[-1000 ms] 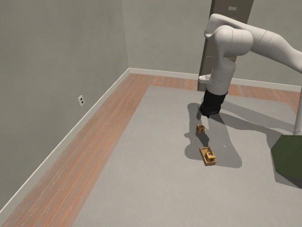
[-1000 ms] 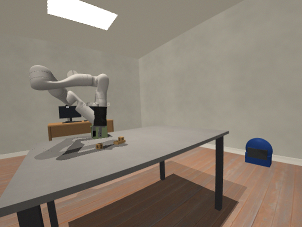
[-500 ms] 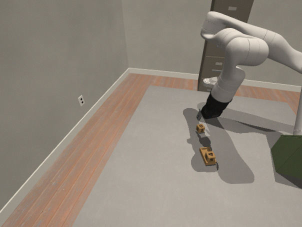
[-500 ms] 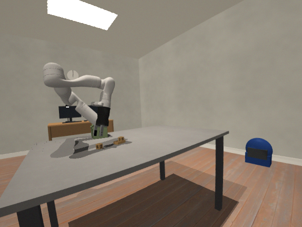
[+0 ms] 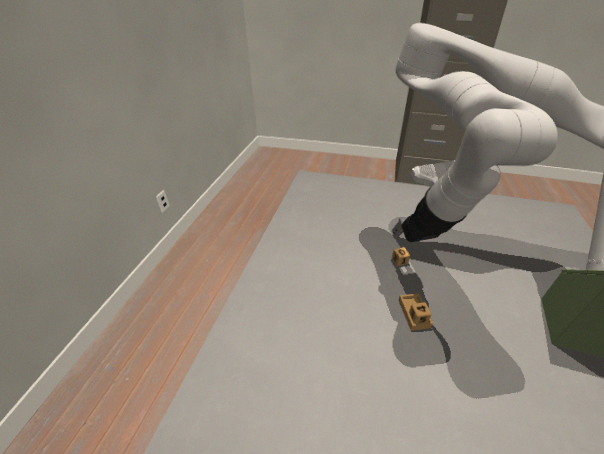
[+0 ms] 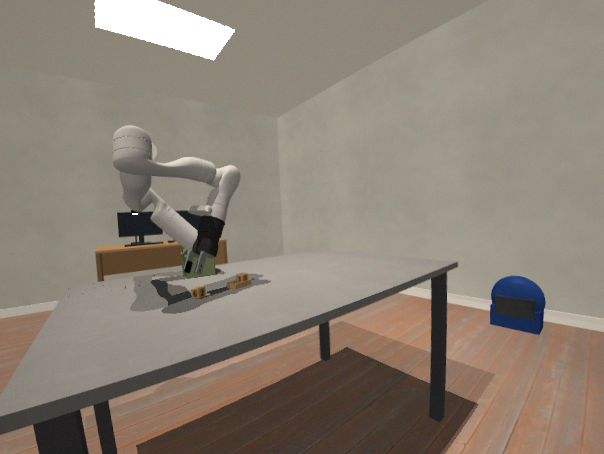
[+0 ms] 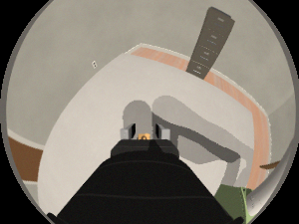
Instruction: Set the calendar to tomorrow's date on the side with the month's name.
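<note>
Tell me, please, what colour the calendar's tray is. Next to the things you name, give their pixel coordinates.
The tray (image 5: 408, 301) (image 6: 234, 286) is orange-brown; it shows best in the top view.

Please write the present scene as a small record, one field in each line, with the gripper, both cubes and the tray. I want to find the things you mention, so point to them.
gripper (image 5: 404, 236) (image 6: 195, 269) (image 7: 146, 128): open, nothing held
loose cube (image 5: 400, 256) (image 6: 198, 292) (image 7: 144, 136): on the table (image 5: 300, 320) (image 6: 300, 295) (image 7: 75, 143), outside the tray
tray (image 5: 407, 300) (image 6: 234, 286): on the table
second cube (image 5: 421, 313) (image 6: 242, 277): at one end of the tray
date: incomplete, one cube missing from the tray
</note>
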{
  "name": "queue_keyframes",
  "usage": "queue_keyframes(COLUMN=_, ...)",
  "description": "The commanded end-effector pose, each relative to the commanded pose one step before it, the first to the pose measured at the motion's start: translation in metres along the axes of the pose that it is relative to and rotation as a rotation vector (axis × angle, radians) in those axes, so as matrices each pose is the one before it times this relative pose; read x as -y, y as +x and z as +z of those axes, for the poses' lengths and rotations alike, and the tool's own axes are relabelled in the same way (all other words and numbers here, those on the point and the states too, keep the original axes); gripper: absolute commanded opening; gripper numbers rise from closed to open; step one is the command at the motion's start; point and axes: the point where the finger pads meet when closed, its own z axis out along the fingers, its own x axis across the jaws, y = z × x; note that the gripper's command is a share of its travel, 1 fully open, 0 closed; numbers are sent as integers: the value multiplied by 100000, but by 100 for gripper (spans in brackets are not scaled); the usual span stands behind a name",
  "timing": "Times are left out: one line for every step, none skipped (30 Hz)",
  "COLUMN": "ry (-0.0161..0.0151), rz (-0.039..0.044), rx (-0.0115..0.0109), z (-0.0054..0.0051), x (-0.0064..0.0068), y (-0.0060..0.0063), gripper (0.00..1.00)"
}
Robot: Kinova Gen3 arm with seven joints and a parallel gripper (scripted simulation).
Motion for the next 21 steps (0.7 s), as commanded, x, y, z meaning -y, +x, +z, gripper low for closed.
queue_keyframes(ry=4733, rz=-3656, rx=1980, z=-658, x=-1183, y=-368, gripper=87)
queue_keyframes(ry=1267, rz=36, rx=164, z=-26, x=13, y=-17, gripper=87)
queue_keyframes(ry=874, rz=27, rx=123, z=-20, x=10, y=-13, gripper=87)
queue_keyframes(ry=505, rz=16, rx=75, z=-12, x=7, y=-8, gripper=87)
queue_keyframes(ry=207, rz=7, rx=32, z=-5, x=3, y=-3, gripper=87)
queue_keyframes(ry=32, rz=1, rx=5, z=-1, x=0, y=-1, gripper=87)
queue_keyframes(ry=0, rz=0, rx=0, z=0, x=0, y=0, gripper=87)
queue_keyframes(ry=0, rz=0, rx=0, z=0, x=0, y=0, gripper=87)
queue_keyframes(ry=53, rz=-1, rx=-8, z=1, x=-2, y=1, gripper=87)
queue_keyframes(ry=334, rz=-7, rx=-50, z=9, x=-11, y=4, gripper=87)
queue_keyframes(ry=794, rz=-16, rx=-113, z=20, x=-25, y=9, gripper=87)
queue_keyframes(ry=1340, rz=-24, rx=-173, z=31, x=-39, y=14, gripper=87)
queue_keyframes(ry=1895, rz=-29, rx=-206, z=36, x=-49, y=17, gripper=87)
queue_keyframes(ry=2395, rz=-26, rx=-197, z=35, x=-53, y=16, gripper=87)
queue_keyframes(ry=2785, rz=-16, rx=-144, z=26, x=-49, y=12, gripper=87)
queue_keyframes(ry=3021, rz=2, rx=-58, z=11, x=-39, y=5, gripper=87)
queue_keyframes(ry=3072, rz=23, rx=43, z=-6, x=-25, y=-3, gripper=87)
queue_keyframes(ry=2926, rz=43, rx=133, z=-20, x=-11, y=-11, gripper=87)
queue_keyframes(ry=2592, rz=56, rx=190, z=-30, x=1, y=-16, gripper=87)
queue_keyframes(ry=2103, rz=58, rx=203, z=-32, x=8, y=-18, gripper=87)
queue_keyframes(ry=1516, rz=49, rx=173, z=-27, x=9, y=-15, gripper=87)
